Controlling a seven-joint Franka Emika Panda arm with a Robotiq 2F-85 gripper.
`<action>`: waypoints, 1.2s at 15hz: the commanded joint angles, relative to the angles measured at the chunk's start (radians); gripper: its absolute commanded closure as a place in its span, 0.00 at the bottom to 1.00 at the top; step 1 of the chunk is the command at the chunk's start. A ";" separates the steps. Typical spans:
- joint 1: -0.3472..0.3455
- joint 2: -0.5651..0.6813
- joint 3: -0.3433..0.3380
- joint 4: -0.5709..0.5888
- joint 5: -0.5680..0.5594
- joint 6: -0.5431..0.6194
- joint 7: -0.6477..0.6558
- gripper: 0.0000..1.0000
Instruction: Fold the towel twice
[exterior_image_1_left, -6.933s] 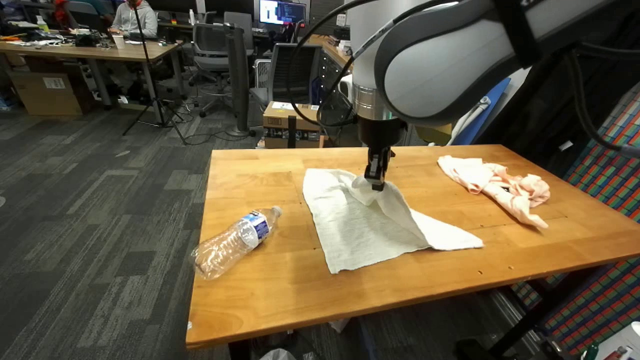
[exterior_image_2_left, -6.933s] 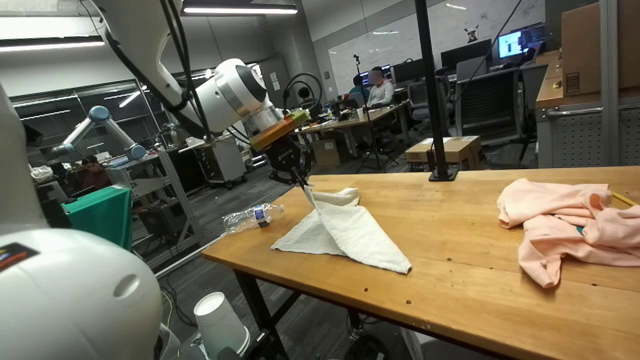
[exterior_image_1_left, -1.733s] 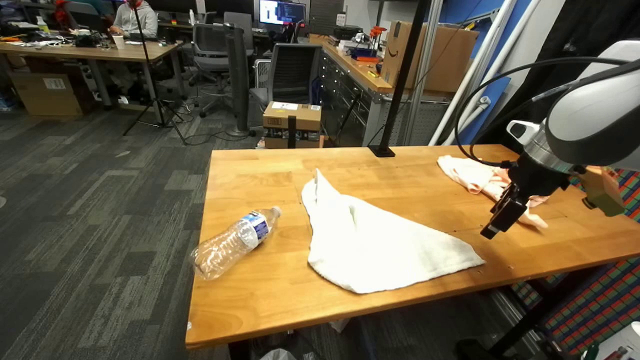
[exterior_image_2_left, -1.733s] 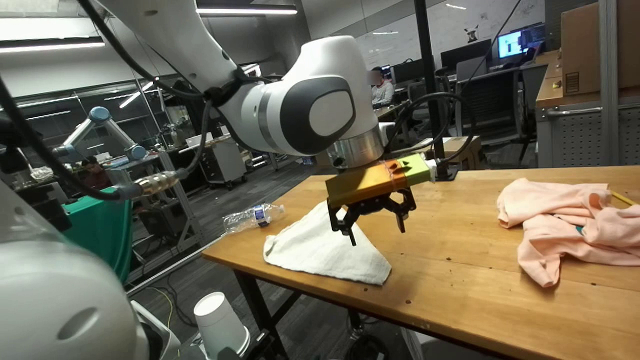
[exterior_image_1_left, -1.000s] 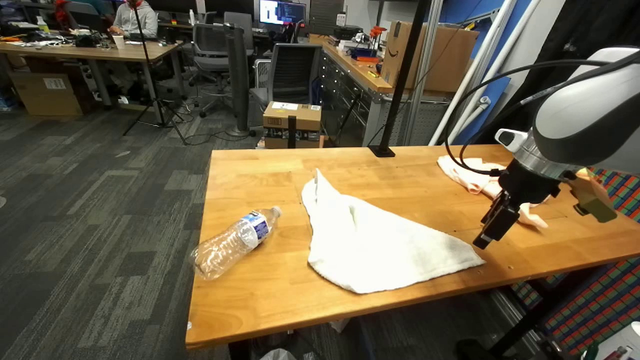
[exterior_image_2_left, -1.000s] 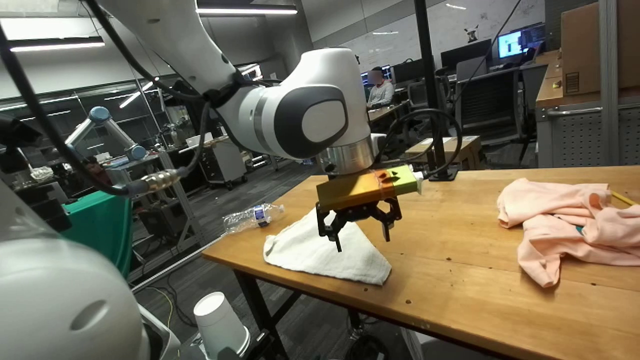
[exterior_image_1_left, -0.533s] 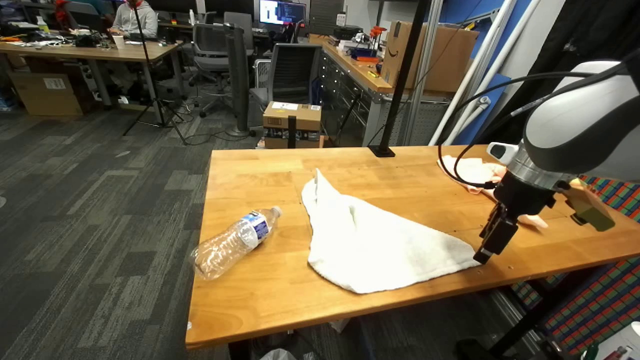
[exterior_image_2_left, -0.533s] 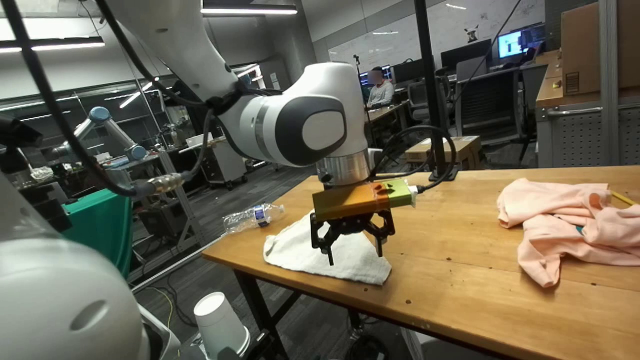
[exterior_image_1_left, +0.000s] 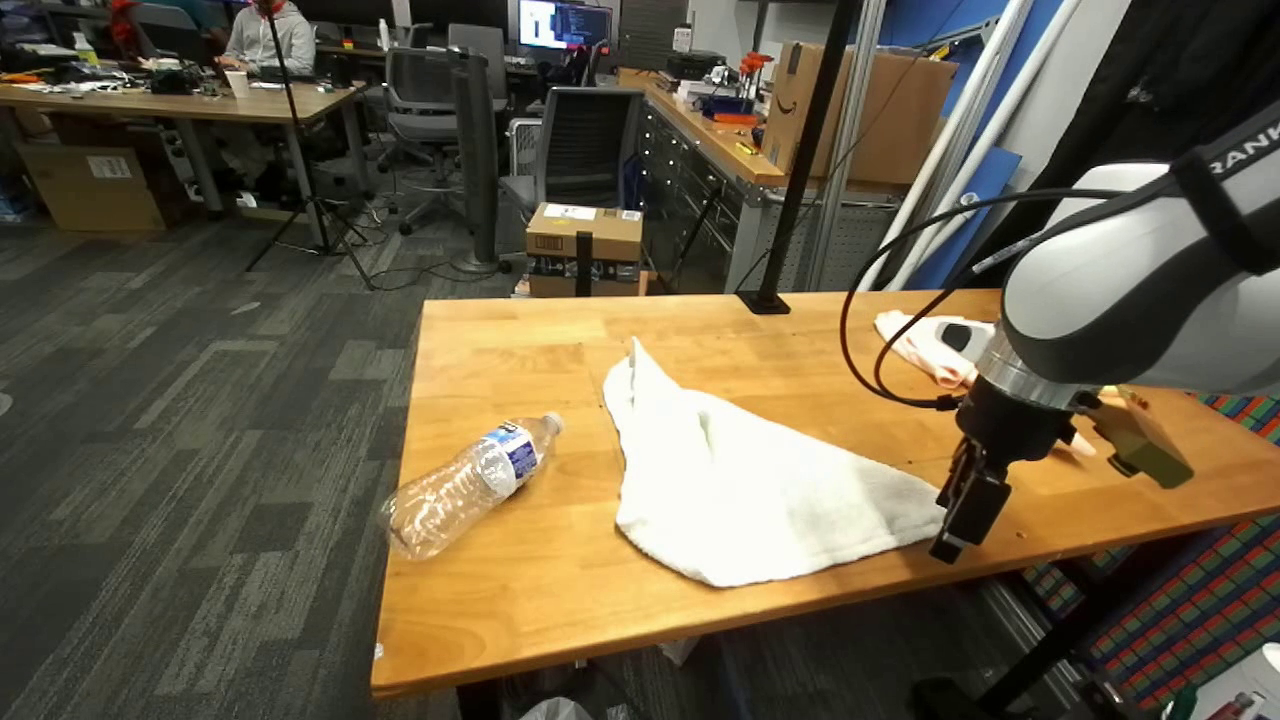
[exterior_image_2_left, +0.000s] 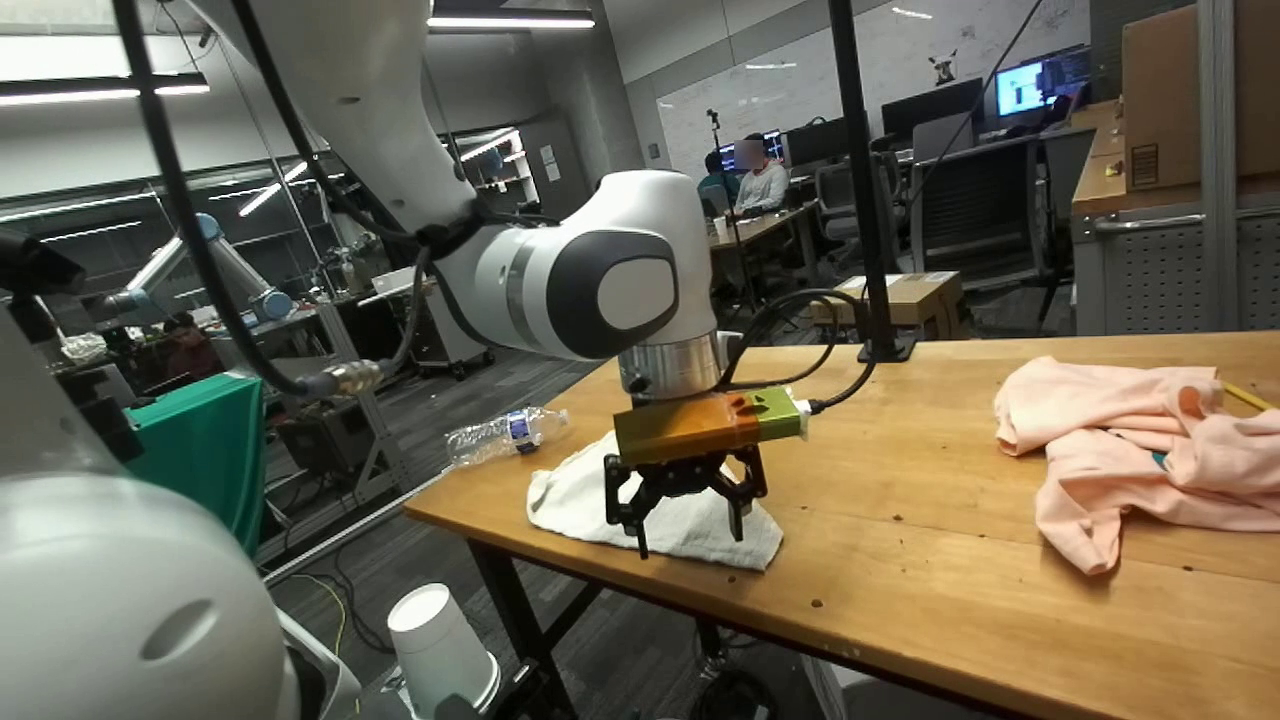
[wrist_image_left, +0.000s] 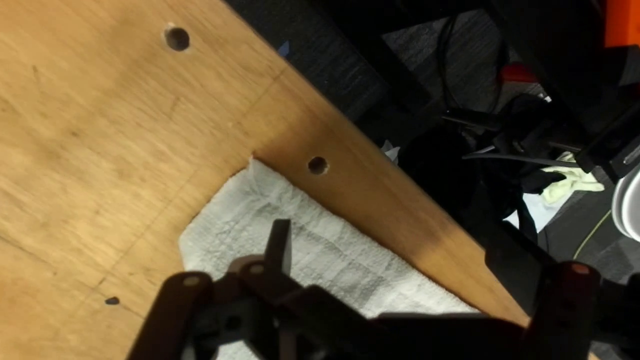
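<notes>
Wooden worktable (exterior_image_1_left: 540, 590): we judge the white towel (exterior_image_1_left: 740, 490) folded once, second fold pending.
Robotiq gripper (exterior_image_2_left: 691, 546): fingers (wrist_image_left: 276, 245) spread wide near one corner, holding nothing.

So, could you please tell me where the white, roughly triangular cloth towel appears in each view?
In an exterior view: towel, right of and below centre.
In an exterior view: towel, below centre, partly behind the black two-fingered tool.
In the wrist view: towel, lower middle, partly behind the tool.
Shared landmark: the light-brown wooden table beneath it.
</notes>
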 joint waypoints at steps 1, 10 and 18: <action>0.003 0.030 0.027 0.001 0.064 0.072 -0.089 0.00; -0.026 0.103 0.047 0.004 0.081 0.232 -0.283 0.00; -0.084 0.162 0.070 0.013 0.092 0.271 -0.337 0.25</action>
